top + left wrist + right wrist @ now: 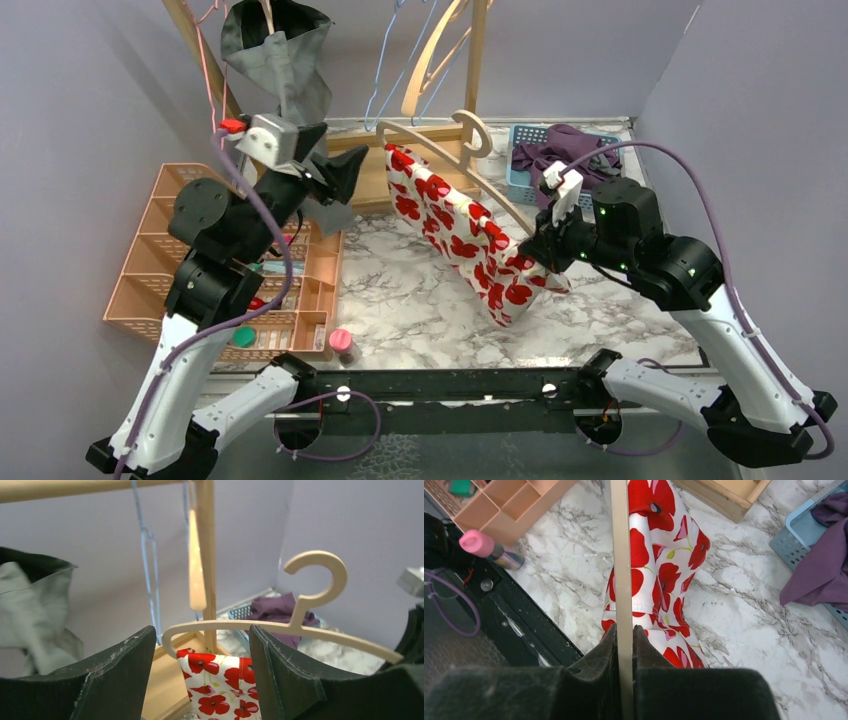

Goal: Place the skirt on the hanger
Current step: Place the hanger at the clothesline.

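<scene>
A cream hanger (pixel 420 126) is held up tilted over the marble table. A white skirt with red poppies (pixel 460 235) hangs from its bar, and the hem reaches down toward the table. My right gripper (pixel 540 250) is shut on the hanger's lower right end; the right wrist view shows the hanger bar (pixel 620 555) pinched in the right gripper (pixel 625 635), with the skirt (pixel 664 575) beneath. My left gripper (pixel 340 175) stands open just off the hanger's left end. In the left wrist view the left gripper (pixel 201 640) frames the hanger (pixel 300 625) and the skirt (pixel 220 680), touching neither.
A wooden rack (pixel 470 60) at the back carries a grey garment (pixel 280 50) and blue wire hangers (pixel 390 70). A peach organiser tray (pixel 180 260) lies at the left, with a pink-capped bottle (pixel 342 343) beside it. A blue basket (pixel 525 185) holds purple cloth at the back right.
</scene>
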Robot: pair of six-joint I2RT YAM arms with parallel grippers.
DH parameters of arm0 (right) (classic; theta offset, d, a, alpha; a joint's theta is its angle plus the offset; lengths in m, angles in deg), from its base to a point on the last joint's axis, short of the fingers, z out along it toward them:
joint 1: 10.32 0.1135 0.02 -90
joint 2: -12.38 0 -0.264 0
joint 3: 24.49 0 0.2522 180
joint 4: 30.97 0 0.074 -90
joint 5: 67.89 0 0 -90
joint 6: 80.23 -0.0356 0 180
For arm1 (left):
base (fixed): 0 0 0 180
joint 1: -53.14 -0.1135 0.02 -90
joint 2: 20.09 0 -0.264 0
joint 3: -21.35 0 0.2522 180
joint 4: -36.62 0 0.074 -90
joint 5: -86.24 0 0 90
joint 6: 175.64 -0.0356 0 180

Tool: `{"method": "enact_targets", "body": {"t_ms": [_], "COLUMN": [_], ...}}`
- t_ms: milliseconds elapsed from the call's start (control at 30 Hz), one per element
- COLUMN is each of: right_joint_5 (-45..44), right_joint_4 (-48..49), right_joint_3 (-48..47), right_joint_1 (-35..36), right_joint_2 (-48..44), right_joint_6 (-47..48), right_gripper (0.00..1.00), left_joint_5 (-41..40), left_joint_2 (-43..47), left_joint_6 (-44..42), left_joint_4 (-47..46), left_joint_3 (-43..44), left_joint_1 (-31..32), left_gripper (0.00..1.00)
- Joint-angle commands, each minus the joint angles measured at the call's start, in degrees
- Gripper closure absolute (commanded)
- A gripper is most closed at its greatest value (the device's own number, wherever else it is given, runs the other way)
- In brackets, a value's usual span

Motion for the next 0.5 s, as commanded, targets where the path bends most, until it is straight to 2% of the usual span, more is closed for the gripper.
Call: {"method": "enact_targets", "body": {"t_ms": [0,200,467], "right_joint_5": [1.90,9.46,10.35], "right_joint_4": [3.88,2.03,7.76], "right_joint_3": [-5.39,-8.35,-6.09], "right_joint_1": [-0.18,-0.17,0.12], "right_joint_2": [1.50,7.06,6.67], "right_joint_6": [-4.39,-5.29,-9.53], "right_gripper": [0.99,0.99,0.99], "left_joint_5": [-13.48,-18.36,-23.01], "left_joint_2": [2.73,2.24,2.44], "left_joint_6": [8.64,9.61,6.37], "left_joint_4": [-4.85,-3.12,-2.06], "left_joint_3": [1.44,6.21,11.49], "left_joint_1": [-0.17,-0.23,-0.23], "left_gripper": [0.29,0.29,0.29]}}
